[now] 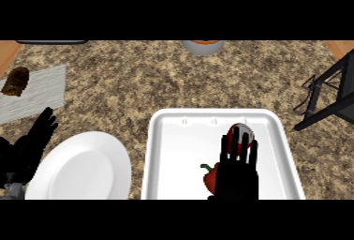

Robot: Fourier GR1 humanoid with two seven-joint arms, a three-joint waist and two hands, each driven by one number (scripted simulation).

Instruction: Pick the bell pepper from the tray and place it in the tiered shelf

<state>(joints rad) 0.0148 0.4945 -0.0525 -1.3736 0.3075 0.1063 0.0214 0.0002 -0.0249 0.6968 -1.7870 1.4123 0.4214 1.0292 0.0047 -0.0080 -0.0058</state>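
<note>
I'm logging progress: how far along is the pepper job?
Nothing looks finished: the red bell pepper lies in the white rectangular tray. In hand: the right robot hand is spread over the can beside it, fingers straight, not curled round it. Remaining: grasp, lift, carry to the black tiered shelf.

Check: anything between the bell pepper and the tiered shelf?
Yes, roughly: a can in the tray. The bell pepper lies in the tray, partly under the right hand. Only counter shows between the tray's right rim and the tiered shelf.
</note>
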